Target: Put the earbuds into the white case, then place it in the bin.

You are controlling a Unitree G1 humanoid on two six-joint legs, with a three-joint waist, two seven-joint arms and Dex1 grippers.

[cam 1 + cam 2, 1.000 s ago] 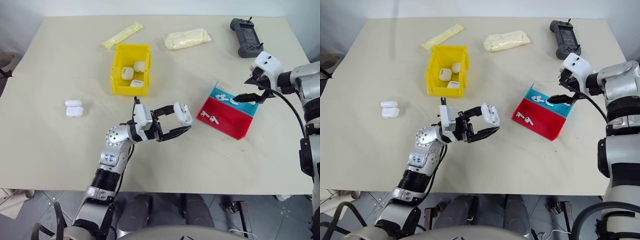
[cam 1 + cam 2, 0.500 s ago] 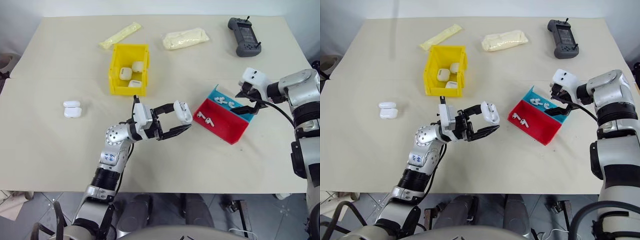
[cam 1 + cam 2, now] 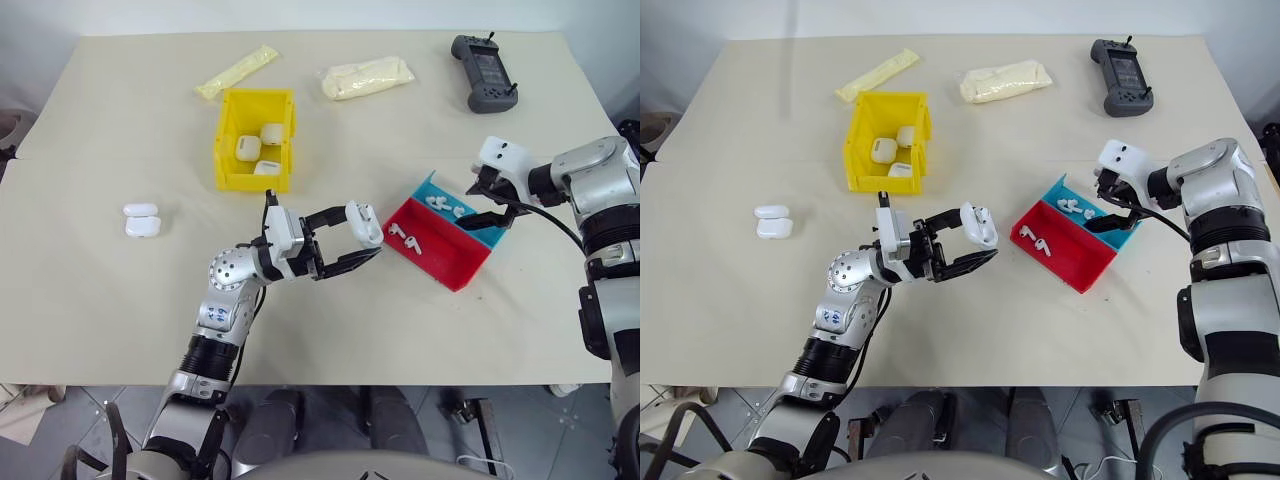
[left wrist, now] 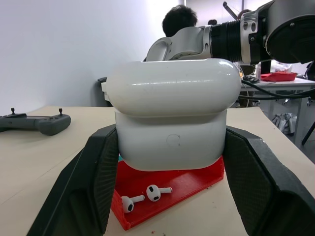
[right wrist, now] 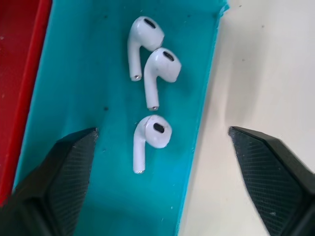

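With the left gripper (image 3: 366,243) jaws clamped on the white case (image 3: 365,224) above the counter (image 3: 100,280), the right gripper (image 5: 160,147) jaws, apart over three earbuds (image 5: 152,132) in the tray's (image 3: 425,262) blue compartment, may pinch two adjacent earbuds.

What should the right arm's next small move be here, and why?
Probably lower the right gripper onto the nearest earbud and close. Its fingers stand open above the tray's blue compartment, three earbuds lie loose there, and the left gripper already holds the white case.
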